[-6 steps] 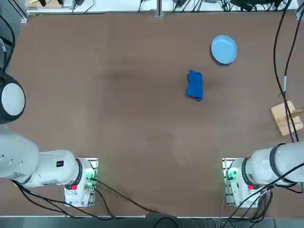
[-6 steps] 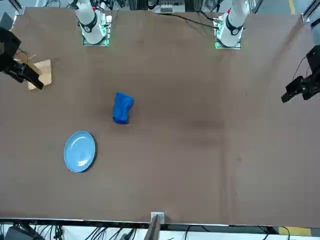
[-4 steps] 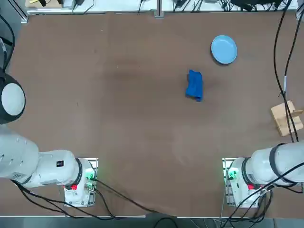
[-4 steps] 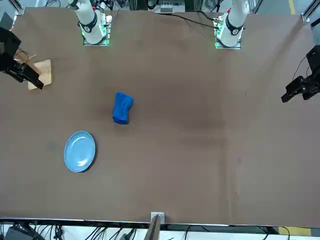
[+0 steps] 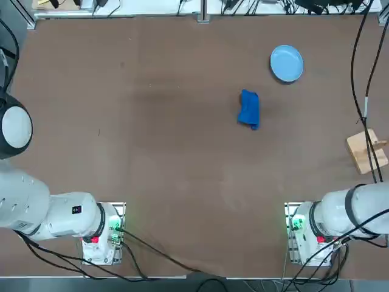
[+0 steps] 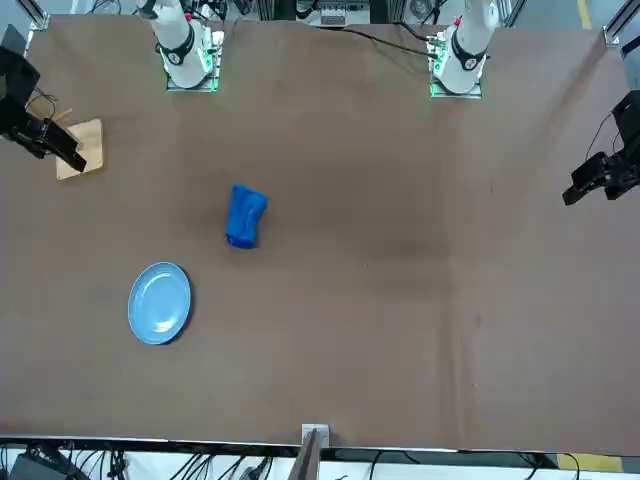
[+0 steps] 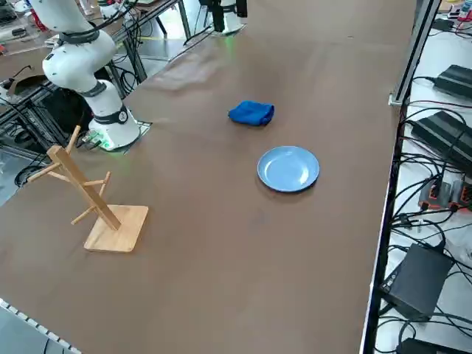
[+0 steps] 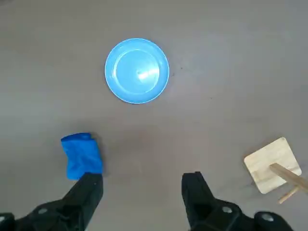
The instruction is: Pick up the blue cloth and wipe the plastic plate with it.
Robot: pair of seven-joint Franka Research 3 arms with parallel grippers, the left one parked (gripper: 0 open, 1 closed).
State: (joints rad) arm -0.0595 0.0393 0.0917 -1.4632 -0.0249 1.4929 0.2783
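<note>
The blue cloth (image 5: pixel 250 109) lies crumpled on the brown table, right of its middle, and it also shows in the front view (image 6: pixel 244 215) and the side view (image 7: pixel 251 113). The plastic plate (image 5: pixel 286 63) is a light blue round dish farther back and to the right, a short gap from the cloth (image 8: pixel 81 156). Nothing lies on the plate (image 8: pixel 137 70). My right gripper (image 8: pixel 143 190) hangs high above the table, open, with nothing between its fingers. It is well clear of both the cloth and the plate.
A wooden peg stand (image 5: pixel 366 151) on a square base stands near the table's right edge, close under the right arm's hand (image 8: pixel 274 166). Cables hang along that right edge (image 5: pixel 358 73). Both arm bases sit at the near edge.
In the front view the dark hand of the right arm by the wooden stand has shifted slightly. Cloth and plate have not moved.
</note>
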